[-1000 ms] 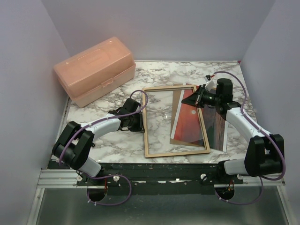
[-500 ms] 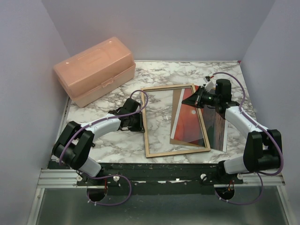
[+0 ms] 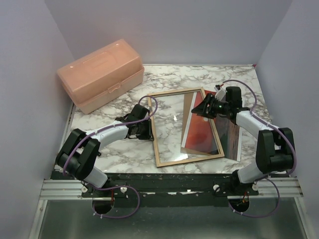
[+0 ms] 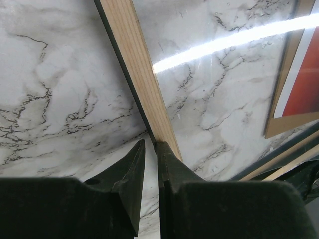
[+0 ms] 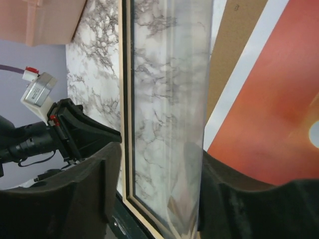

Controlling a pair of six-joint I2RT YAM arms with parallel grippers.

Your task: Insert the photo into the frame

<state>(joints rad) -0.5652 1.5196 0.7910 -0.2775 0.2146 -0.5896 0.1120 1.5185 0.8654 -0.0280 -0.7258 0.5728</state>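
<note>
The frame (image 4: 139,64) is tan wood, the photo (image 5: 269,109) red-orange (white border), the table (image 3: 119,149) grey-veined marble.

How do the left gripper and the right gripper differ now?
The left gripper is shut on the frame's left rail; the right gripper is open. The left gripper is at mid-rail; the right gripper is near the far right corner. Both point at the frame.

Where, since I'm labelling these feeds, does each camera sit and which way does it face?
Top external: above and behind the bases, looking down at the marble table; both arms show.
Left wrist: low over the table, looking along the wooden rail of the frame; left pincer closed on it.
Right wrist: above the photo, looking across the glass toward the left pincer; open right pincer shows.
Shared: both wrist views show frame and photo.
</note>
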